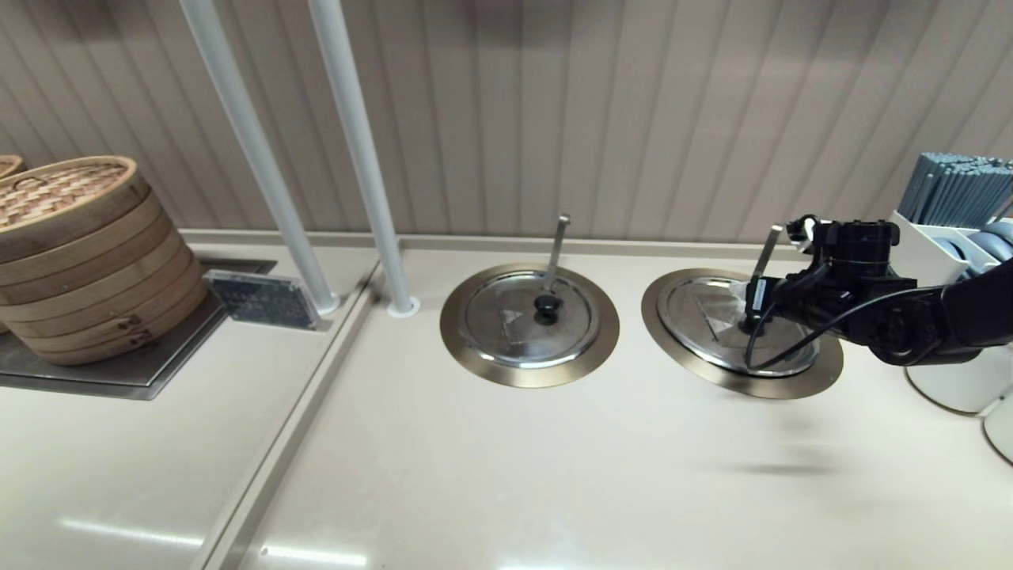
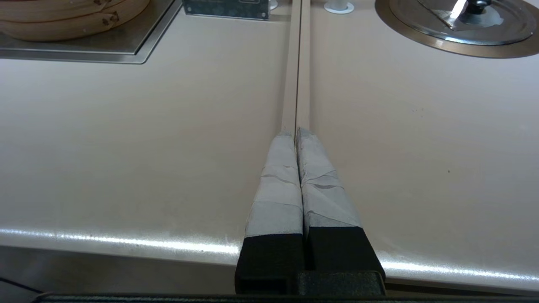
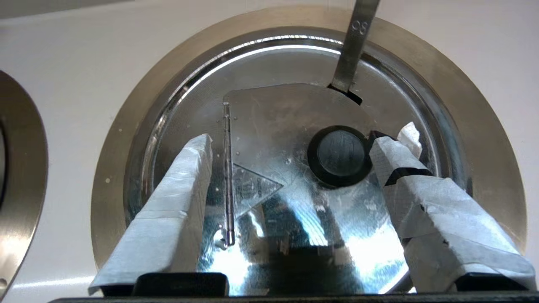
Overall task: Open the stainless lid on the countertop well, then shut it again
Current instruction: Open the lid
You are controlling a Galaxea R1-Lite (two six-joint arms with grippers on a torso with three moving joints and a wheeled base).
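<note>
The stainless lid [image 1: 708,317] lies flat and closed in the countertop well, ringed by the well's bronze rim [image 1: 791,381]. Its ladle handle [image 1: 766,252] sticks up at the back. In the right wrist view the lid [image 3: 273,122] shows its hinge line, wedge flap and black knob [image 3: 340,153]. My right gripper [image 3: 294,143] hangs open just above the lid, and the knob sits between the fingers, close against one fingertip [image 3: 389,153]. In the head view the right gripper [image 1: 752,305] is over the lid's centre. My left gripper [image 2: 297,134] is shut and empty, well above the counter near its front edge.
The twin lid [image 1: 529,317] with its own ladle handle sits to the left. A bamboo steamer [image 1: 79,253] stands far left on a steel plate, beside a small dark sign [image 1: 265,299]. Two white poles [image 1: 360,158] rise behind. A white holder with grey sticks [image 1: 957,194] stands at the right.
</note>
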